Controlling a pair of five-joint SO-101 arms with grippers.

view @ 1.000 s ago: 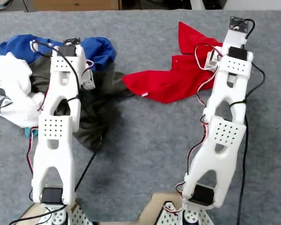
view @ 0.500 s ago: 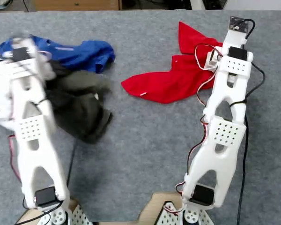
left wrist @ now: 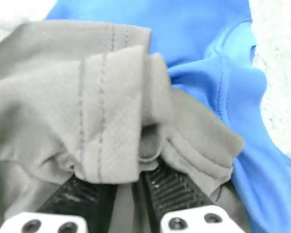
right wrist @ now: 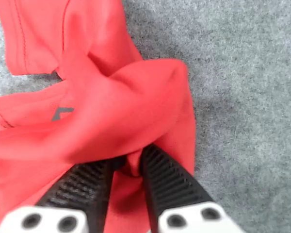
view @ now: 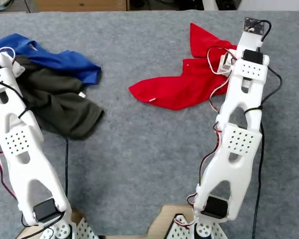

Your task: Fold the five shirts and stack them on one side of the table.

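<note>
A fold of the grey shirt (left wrist: 87,121) is clamped between the closed fingers of the left gripper (left wrist: 136,177), at the left edge of the grey felt table (view: 149,149). The grey shirt is seen bunched up there, with the blue shirt (view: 60,59) crumpled against its far side and touching it. A ridge of the red shirt (right wrist: 111,111) is pinched in the right gripper (right wrist: 128,165), its jaws shut on the cloth. The red shirt is spread, creased, toward the far right of the table, well apart from the other two.
</note>
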